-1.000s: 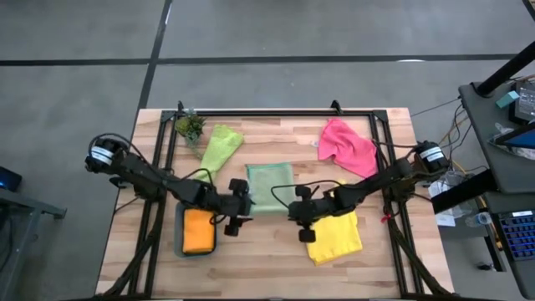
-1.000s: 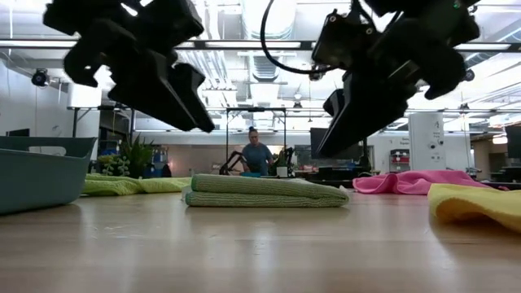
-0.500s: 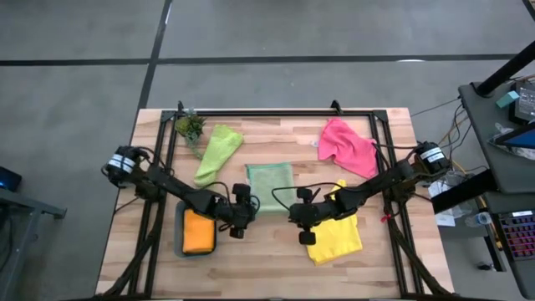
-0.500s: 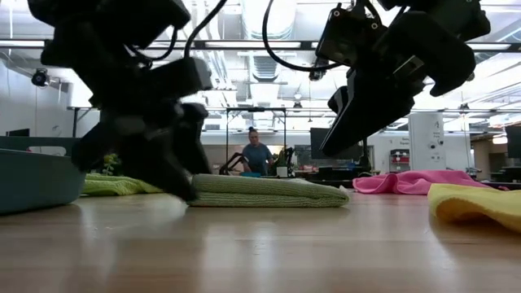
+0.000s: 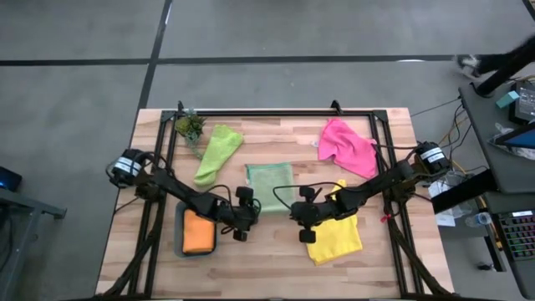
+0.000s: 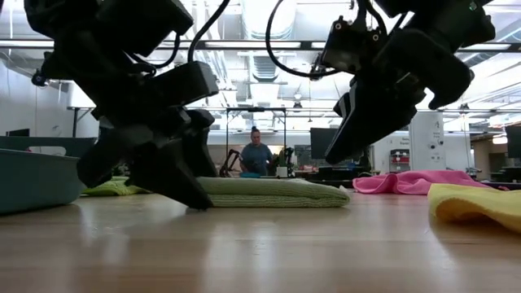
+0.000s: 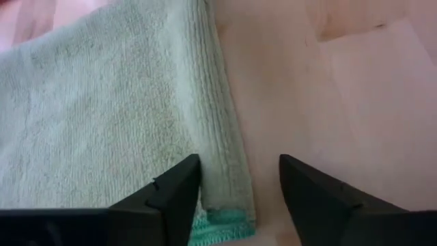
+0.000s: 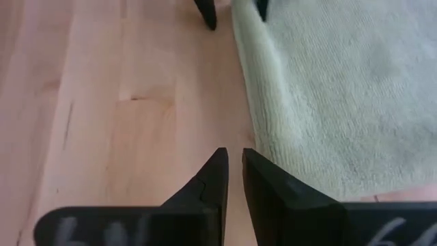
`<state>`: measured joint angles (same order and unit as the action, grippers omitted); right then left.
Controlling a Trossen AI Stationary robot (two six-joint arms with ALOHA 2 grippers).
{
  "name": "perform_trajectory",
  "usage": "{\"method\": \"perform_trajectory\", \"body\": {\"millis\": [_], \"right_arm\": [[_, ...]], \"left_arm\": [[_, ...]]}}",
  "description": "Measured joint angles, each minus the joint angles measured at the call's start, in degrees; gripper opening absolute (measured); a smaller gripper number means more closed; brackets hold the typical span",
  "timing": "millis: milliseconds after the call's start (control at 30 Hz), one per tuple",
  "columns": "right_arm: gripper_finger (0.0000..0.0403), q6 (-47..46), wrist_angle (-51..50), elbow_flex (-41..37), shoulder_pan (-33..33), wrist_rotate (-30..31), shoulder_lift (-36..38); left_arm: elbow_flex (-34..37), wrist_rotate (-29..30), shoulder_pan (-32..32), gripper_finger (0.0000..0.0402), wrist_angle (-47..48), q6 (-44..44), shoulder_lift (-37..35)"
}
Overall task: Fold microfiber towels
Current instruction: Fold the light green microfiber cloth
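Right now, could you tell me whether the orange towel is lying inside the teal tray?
Yes, the orange towel fills the teal tray.

Bright, even overhead lighting; ceiling strip glare in the low view, arms there backlit into dark silhouettes.

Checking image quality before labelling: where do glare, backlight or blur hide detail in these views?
Low view: bright ceiling lights behind turn both arms into silhouettes, so the left pincer reads as a dark mass; the table shows a soft sheen. Left wrist view: the pale sage green towel is close, its weave soft. High view: evenly lit, no glare.
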<state>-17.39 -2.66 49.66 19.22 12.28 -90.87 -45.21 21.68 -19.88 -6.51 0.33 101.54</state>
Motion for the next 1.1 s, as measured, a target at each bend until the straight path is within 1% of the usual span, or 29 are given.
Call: {"method": "perform_trajectory", "body": {"millis": [33,167,267,333,367,400,533,667,800,867,967,1033,1100], "right_arm": [[0.0038,-0.5,0.0,-0.2,0.0,0.0,0.0],[0.0039,-0.9,0.2,-0.3,0.0,0.2,-1.1],[0.0048,-1.1,0.1,-0.3,0.0,0.8,-2.5],[0.0063,-1.1,-0.1,-0.3,0.0,2.3,-3.3],[0.0073,-1.1,0.0,-0.3,0.0,3.1,-3.7],[0.0085,-1.1,0.0,-0.3,0.0,4.2,-3.9],[0.0139,-1.0,0.0,-0.3,0.0,7.4,-3.8],[0.0191,-0.6,0.0,-0.3,-0.1,7.4,-3.5],[0.0227,0.9,0.2,-0.3,0.0,7.4,-3.9],[0.0238,1.9,0.3,-0.3,0.0,7.5,-4.8],[0.0245,1.4,0.3,-0.3,0.0,12.1,-6.3],[0.0242,1.1,0.4,-0.3,0.0,15.5,-7.0],[0.0231,1.5,0.4,-0.3,0.0,17.1,-7.3]], "left_arm": [[0.0,0.5,0.0,0.0172,0.0,-0.1,0.1],[0.2,6.3,0.0,0.0113,1.4,-1.0,0.1],[0.2,6.9,0.2,0.0061,1.5,-1.0,0.1],[0.2,6.6,0.4,0.0025,1.4,-1.3,0.1],[0.2,5.7,0.5,0.0013,1.3,-1.4,0.1],[0.2,5.0,0.7,0.0009,1.3,-1.6,0.0],[0.1,3.0,1.0,0.0012,1.1,-3.1,-0.2],[-0.2,1.9,1.4,0.0005,1.3,-4.8,-1.1],[-0.2,0.4,2.3,0.0003,1.0,-7.5,-3.5],[-0.1,-1.9,3.0,0.0002,1.2,-8.0,-4.9],[-0.2,-5.3,3.8,0.0002,1.2,-8.9,-6.8],[-0.2,-7.2,4.1,0.0002,0.8,-9.0,-7.6],[-0.2,-8.0,4.2,0.0002,1.5,-9.0,-8.1]]}}
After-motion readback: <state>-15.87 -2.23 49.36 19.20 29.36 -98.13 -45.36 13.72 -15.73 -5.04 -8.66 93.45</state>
